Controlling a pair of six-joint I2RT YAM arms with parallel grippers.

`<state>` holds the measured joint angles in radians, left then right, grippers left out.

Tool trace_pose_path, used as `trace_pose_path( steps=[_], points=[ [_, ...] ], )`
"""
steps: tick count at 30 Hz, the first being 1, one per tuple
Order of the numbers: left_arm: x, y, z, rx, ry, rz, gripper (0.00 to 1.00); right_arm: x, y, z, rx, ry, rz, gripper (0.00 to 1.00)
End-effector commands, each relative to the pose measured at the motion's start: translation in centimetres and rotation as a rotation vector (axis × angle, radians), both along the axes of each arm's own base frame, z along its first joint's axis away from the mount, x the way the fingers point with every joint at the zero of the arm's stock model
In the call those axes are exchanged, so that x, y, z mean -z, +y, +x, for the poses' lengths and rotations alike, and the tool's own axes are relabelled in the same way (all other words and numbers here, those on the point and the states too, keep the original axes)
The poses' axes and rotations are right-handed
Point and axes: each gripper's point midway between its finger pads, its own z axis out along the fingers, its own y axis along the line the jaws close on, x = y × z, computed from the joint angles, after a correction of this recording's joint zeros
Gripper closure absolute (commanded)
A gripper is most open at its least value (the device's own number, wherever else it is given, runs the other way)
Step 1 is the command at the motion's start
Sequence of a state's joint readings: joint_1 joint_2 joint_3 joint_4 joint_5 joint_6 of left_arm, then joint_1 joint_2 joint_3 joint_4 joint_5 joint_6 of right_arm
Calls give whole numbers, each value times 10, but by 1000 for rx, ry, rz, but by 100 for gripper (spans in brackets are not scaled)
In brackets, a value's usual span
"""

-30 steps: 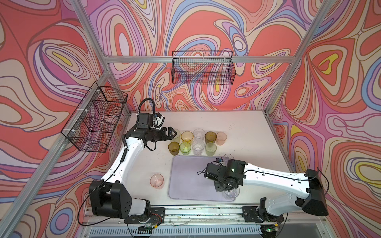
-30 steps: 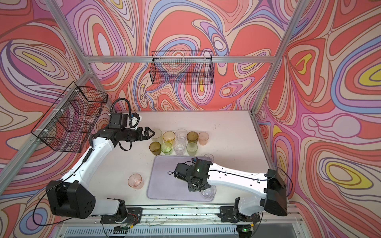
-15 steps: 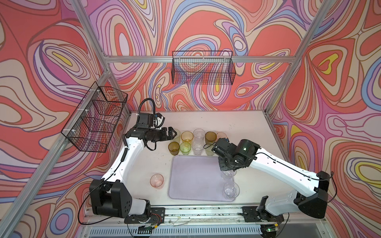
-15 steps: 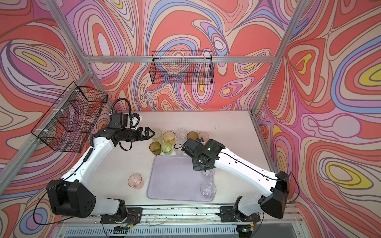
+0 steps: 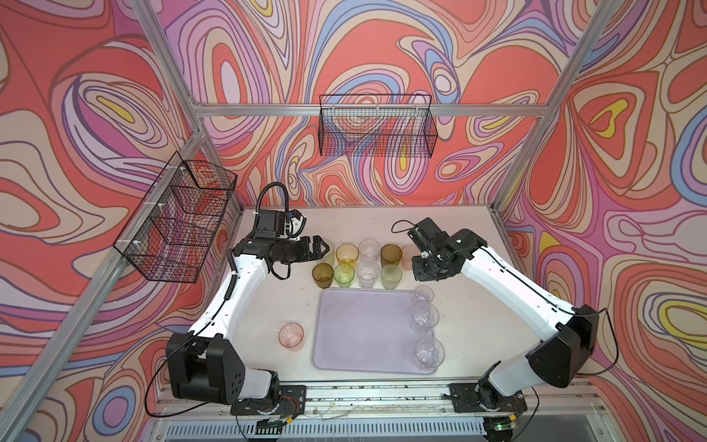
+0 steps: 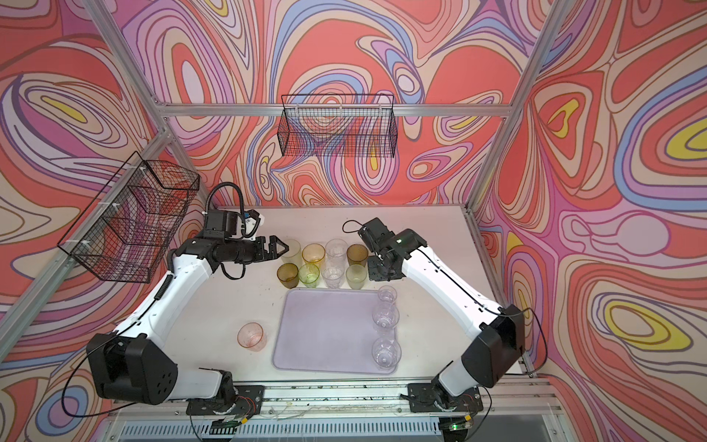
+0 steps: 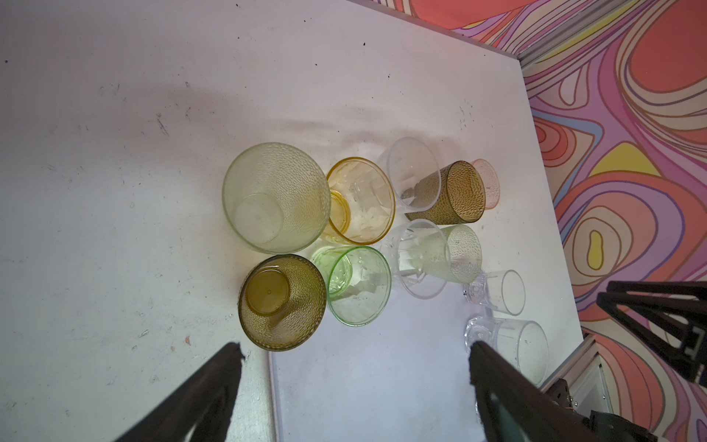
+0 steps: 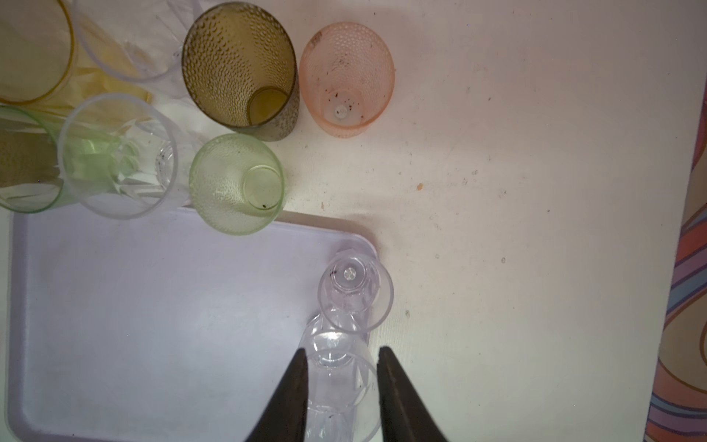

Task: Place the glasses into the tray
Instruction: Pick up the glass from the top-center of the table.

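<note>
Standing upright in the lilac tray [image 5: 359, 336], three clear glasses [image 5: 424, 319] form a row along the edge nearest the right arm in both top views. The left wrist view shows only two of them. A cluster of glasses [image 5: 391, 276] stands on the table [image 5: 459, 229] just behind the tray. A lone pink glass [image 5: 291, 336], on the table beside the tray's opposite edge, appears in the top views alone. A second pink glass [image 8: 346, 76], largely masked by the right arm from above, is plain in the right wrist view, next to an olive-brown glass [image 8: 239, 69]. The left gripper [image 5: 323, 248], claw spread wide, hovers over a pale frosted glass [image 7: 275, 197], which the left wrist view shows whole. The right gripper [image 8: 342, 349], claw narrowly parted and pinching nothing, hangs near the tray's rear corner.
</note>
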<state>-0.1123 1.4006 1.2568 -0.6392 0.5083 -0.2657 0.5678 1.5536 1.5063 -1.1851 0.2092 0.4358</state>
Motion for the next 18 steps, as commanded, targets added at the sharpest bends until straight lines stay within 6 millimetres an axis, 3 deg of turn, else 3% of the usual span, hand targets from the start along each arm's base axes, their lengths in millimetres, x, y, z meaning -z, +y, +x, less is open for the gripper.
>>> trace_pose_path(
  steps=[1,9,18],
  points=[
    [0,-1,0,7,5,7,5,1,-2,28,-16,-25,32,68],
    [-1,-1,-1,8,0,11,5,18,-23,79,50,-35,75,67],
    [-1,-3,-1,13,4,-3,5,52,-19,122,49,-6,88,68]
  ],
)
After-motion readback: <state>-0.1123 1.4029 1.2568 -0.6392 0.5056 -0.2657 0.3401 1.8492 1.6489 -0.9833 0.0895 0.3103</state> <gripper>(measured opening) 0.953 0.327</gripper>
